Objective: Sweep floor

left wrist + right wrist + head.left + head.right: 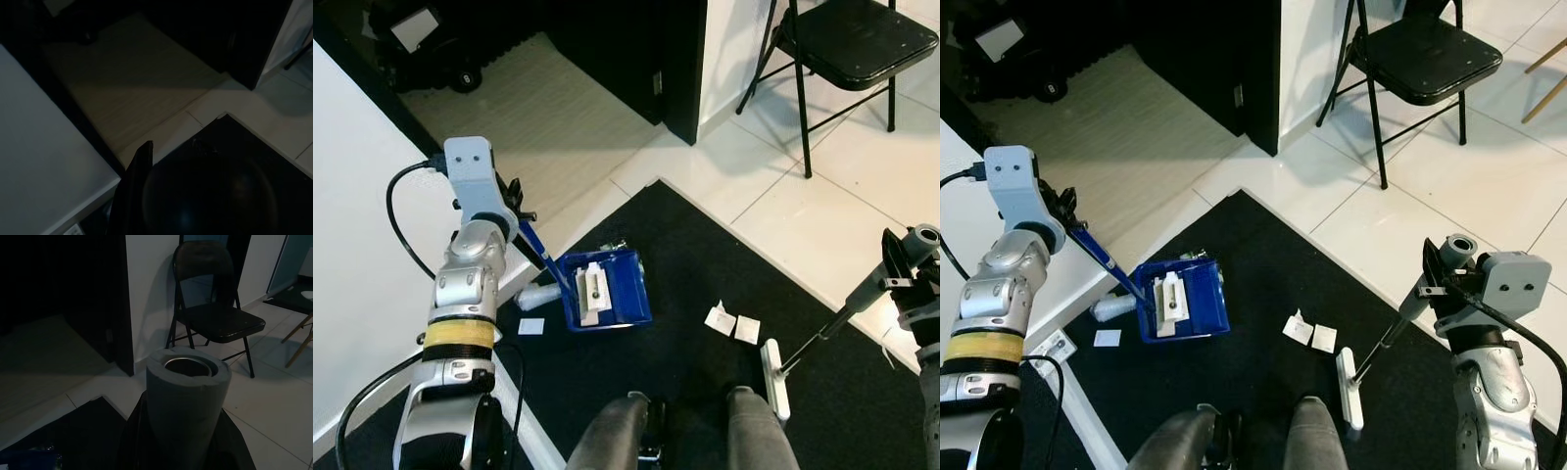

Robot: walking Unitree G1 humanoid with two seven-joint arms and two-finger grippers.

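White floor tiles meet a black mat [705,392], where the right gripper [1435,284] is clamped on the grey-handled broom [1381,348] and the left gripper [514,211] on the blue plastic dustpan [607,289]. The dustpan rests on the mat with white scraps inside. Next, I think, the broom's white head [775,380] must push the two white paper bits [732,323] just beside it across into the pan.

Silver arms [465,294], yellow band, black cables
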